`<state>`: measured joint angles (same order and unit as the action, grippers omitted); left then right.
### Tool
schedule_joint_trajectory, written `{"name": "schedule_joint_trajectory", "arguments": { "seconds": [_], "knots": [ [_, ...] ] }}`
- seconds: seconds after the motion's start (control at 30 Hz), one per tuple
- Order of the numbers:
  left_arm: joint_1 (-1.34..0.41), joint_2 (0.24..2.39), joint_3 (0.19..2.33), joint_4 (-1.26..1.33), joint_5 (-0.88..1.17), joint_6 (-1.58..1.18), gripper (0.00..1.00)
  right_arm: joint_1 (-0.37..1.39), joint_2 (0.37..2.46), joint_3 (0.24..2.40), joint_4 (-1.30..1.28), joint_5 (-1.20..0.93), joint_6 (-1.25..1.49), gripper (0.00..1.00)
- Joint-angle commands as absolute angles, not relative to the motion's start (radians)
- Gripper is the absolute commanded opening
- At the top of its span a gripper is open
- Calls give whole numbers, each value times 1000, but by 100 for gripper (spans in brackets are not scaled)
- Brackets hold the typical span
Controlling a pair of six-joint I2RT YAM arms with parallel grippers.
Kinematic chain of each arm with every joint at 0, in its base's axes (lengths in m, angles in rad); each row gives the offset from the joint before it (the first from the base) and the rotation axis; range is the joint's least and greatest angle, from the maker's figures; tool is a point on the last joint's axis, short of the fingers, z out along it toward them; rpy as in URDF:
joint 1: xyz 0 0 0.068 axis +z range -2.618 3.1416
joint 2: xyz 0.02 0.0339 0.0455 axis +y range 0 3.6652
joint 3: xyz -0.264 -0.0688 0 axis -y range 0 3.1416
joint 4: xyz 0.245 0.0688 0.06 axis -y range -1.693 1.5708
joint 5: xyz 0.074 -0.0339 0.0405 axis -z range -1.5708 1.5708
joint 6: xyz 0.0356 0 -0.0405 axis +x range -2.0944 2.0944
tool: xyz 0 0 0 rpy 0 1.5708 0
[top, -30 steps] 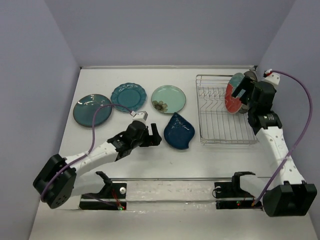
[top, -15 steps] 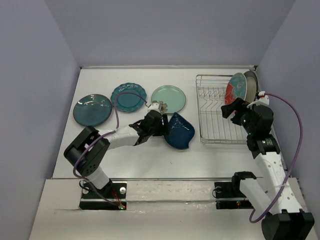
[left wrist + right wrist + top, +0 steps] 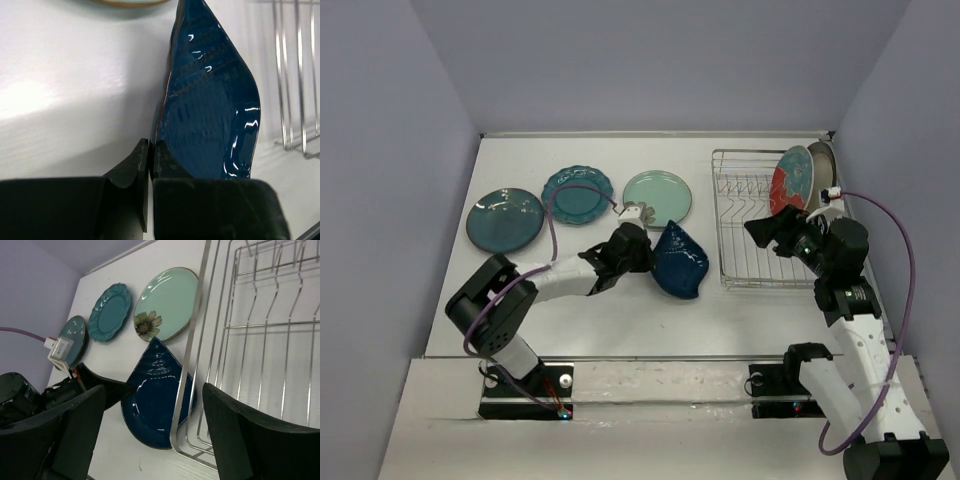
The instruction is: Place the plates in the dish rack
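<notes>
The left gripper (image 3: pixel 642 254) has its jaws pinched tight on the rim of the dark blue teardrop plate (image 3: pixel 210 115), which runs tilted toward 3 o'clock overhead, just beside the dish rack (image 3: pixel 745 262). The right gripper (image 3: pixel 155 390) holds nothing, its jaws spread wide over the rack's near-left part. The red floral plate (image 3: pixel 782 192) and grey plate (image 3: pixel 820 163) stand at the rack's 1 o'clock corner; the mint plate (image 3: pixel 657 197), scalloped teal plate (image 3: pixel 577 193) and dark teal plate (image 3: pixel 505 220) lie flat toward 10 o'clock.
</notes>
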<state>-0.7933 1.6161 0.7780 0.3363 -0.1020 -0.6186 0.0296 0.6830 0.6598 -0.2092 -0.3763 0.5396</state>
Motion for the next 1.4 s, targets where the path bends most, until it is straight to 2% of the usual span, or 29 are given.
{"name": "schedule_joint_trajectory", "arguments": {
  "seconds": [0.0,0.1,0.2,0.27,0.43,0.63,0.77,0.87,0.93,1.0,1.03,1.07,1.1,1.13,1.17,1.2,1.27,1.3,1.37],
  "knots": [
    [-792,1427,670,253,-167,-587,6,51,673,721,-218,-512,551,84],
    [-792,1235,614,235,-153,-601,6,93,681,712,-187,-584,575,88],
    [-790,1047,583,190,-158,-637,6,205,718,710,-167,-562,588,91],
    [-787,922,571,172,-176,-664,6,365,771,727,-166,-471,584,92],
    [-782,702,572,123,-209,-696,6,626,906,773,-147,-251,561,95],
    [-781,582,568,129,-169,-703,6,698,1008,761,-32,-258,615,95],
    [-779,592,568,143,-127,-698,6,736,1083,779,64,-311,614,93],
    [-779,588,554,189,-89,-695,6,736,1129,769,148,-348,638,81],
    [-779,586,549,202,-84,-693,6,736,1150,762,213,-357,660,65],
    [-779,589,555,202,-83,-680,7,736,1158,758,244,-347,672,43],
    [-779,598,558,196,-75,-672,10,736,1160,759,253,-328,678,19],
    [-779,603,564,187,-74,-661,15,736,1160,762,258,-315,680,8],
    [-779,607,586,173,-72,-646,21,736,1157,767,258,-296,680,7],
    [-779,618,604,125,-74,-597,40,736,1151,781,252,-243,661,7],
    [-779,623,627,83,-83,-571,51,736,1137,796,192,-195,644,7],
    [-779,626,679,39,-92,-546,68,736,1129,816,151,-145,620,7],
    [-779,618,728,-95,-130,-471,83,717,1114,894,25,20,536,7],
    [-779,609,761,-157,-146,-451,99,703,1106,922,-9,73,507,7],
    [-779,572,773,-196,-179,-416,99,649,1104,1000,-121,229,425,7]
  ]
}}
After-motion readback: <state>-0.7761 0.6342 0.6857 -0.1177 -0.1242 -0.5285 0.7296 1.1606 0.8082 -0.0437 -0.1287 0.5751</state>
